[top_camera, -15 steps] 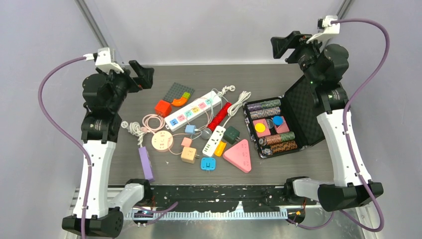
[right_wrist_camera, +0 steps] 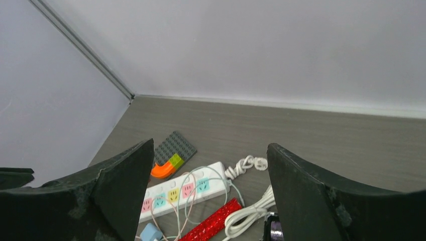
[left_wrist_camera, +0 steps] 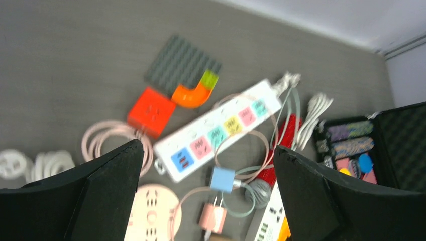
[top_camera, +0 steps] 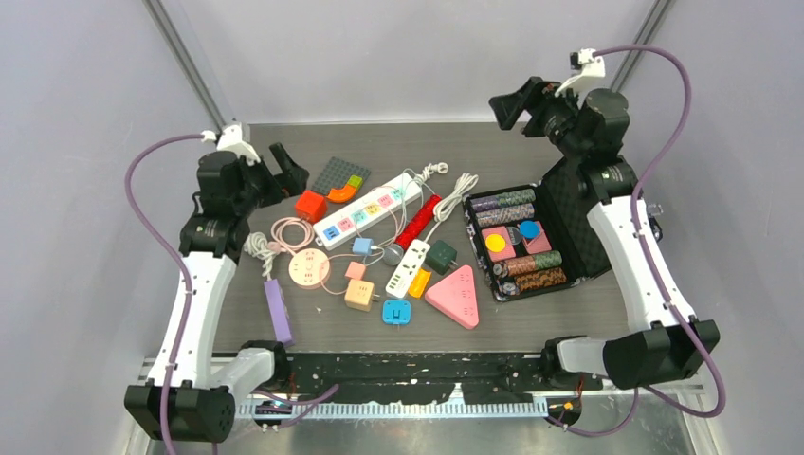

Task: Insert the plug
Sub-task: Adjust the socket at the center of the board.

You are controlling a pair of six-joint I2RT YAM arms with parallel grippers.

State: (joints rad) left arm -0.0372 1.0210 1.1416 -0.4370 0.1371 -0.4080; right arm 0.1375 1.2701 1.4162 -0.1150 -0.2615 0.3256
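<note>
A white power strip (top_camera: 368, 209) with coloured sockets lies mid-table, and it also shows in the left wrist view (left_wrist_camera: 218, 131) and the right wrist view (right_wrist_camera: 183, 192). Below it a small blue plug (top_camera: 361, 245) (left_wrist_camera: 222, 179) and a pink plug (top_camera: 356, 270) (left_wrist_camera: 213, 217) lie loose with thin cables. My left gripper (top_camera: 284, 166) (left_wrist_camera: 207, 146) hangs open above the table's left side, holding nothing. My right gripper (top_camera: 512, 102) (right_wrist_camera: 210, 145) is open and empty, high over the back right.
A round pink socket (top_camera: 309, 267), purple strip (top_camera: 277, 311), small white strip (top_camera: 408, 267), pink triangular strip (top_camera: 455, 296), red cube (top_camera: 310, 205), dark green adapter (top_camera: 440, 256) and grey brick plate (top_camera: 339, 176) crowd the middle. An open black case (top_camera: 569, 204) of chips sits right.
The left arm has come down and tilted its gripper. The right arm has shifted left and slightly lower. Both grippers stay open.
</note>
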